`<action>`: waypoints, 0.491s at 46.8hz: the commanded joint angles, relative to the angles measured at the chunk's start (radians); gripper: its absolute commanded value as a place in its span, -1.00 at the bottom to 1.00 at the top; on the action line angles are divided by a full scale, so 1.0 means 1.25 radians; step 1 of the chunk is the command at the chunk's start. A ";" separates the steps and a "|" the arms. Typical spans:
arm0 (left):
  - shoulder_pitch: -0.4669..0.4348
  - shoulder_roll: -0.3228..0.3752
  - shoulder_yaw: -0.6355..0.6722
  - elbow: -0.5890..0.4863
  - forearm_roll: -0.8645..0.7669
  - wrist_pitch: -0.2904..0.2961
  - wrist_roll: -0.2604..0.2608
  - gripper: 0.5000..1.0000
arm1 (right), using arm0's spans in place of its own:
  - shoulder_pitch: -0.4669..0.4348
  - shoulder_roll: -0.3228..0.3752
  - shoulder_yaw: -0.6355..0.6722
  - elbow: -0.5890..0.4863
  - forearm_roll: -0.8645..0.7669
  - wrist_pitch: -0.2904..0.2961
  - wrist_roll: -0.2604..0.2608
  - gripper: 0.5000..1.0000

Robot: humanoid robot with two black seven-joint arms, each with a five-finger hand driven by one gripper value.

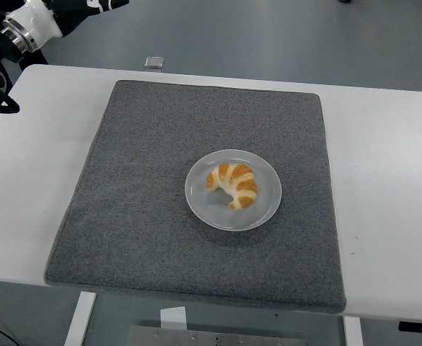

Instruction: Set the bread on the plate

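A golden croissant (232, 184) lies on a round grey plate (218, 213) near the middle of a dark grey mat (138, 180). My left arm (30, 23) is raised at the top left corner, far from the plate. Only the edge of its hand (104, 3) shows at the picture's top; the part that shows is stretched out and holds nothing. The right arm is out of view.
The mat lies on a white table (391, 180). A small grey square object (154, 62) lies on the floor beyond the table's far edge.
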 commanded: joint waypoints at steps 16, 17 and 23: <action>0.079 -0.015 0.004 0.074 -0.122 -0.077 0.001 0.96 | 0.000 0.000 -0.001 0.001 0.001 0.000 0.000 0.81; 0.086 -0.018 0.003 0.075 -0.122 -0.077 0.001 0.96 | 0.000 0.000 -0.001 0.001 0.000 0.000 0.000 0.81; 0.122 -0.055 0.003 0.076 -0.122 -0.078 0.000 0.97 | 0.000 0.000 -0.001 0.001 0.001 0.001 0.000 0.81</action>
